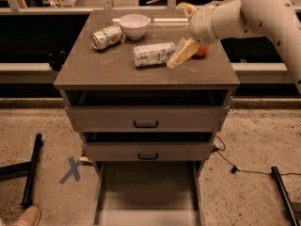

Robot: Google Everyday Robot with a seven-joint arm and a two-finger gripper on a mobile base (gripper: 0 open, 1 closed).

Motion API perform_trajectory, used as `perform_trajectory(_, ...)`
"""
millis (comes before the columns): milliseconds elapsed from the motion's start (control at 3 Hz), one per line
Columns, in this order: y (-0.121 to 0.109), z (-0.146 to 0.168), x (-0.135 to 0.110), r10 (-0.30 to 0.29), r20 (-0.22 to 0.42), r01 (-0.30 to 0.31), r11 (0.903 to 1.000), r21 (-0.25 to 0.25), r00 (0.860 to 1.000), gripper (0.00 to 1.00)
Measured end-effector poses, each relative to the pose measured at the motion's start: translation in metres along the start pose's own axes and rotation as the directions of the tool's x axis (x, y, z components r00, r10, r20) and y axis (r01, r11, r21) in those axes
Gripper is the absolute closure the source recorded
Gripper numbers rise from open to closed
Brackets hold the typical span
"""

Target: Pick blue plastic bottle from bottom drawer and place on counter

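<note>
- The claw (181, 54) hangs low over the right half of the table (117, 74), slanting down to the left. It sits just beside the right end of the blue plastic bottle (153, 54). It is wide open, and has no hold of the bottle.
- The bottle lies on its side near the middle of the table, label up, its weight on the slab. I judge the placing done, with the bottle let go and only the rest of the retreat left.
- A small orange thing (203, 51) sits close behind the claw, so I would lift straight up.
- The dented can (106, 36) and white bowl (134, 25) stand apart to the left, out of the way.
- The bottom drawer (148, 197) stands pulled out, and I see nothing on its floor.
</note>
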State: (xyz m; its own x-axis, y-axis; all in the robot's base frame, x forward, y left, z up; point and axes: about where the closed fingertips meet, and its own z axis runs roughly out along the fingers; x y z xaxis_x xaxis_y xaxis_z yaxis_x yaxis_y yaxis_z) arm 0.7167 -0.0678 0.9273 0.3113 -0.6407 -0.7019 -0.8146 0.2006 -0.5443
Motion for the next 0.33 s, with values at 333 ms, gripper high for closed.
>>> perform_trajectory(333,-0.0026,-0.0448,-0.0010,0.001,0.007,-0.001,0.9965,0.083,1.000,0.00)
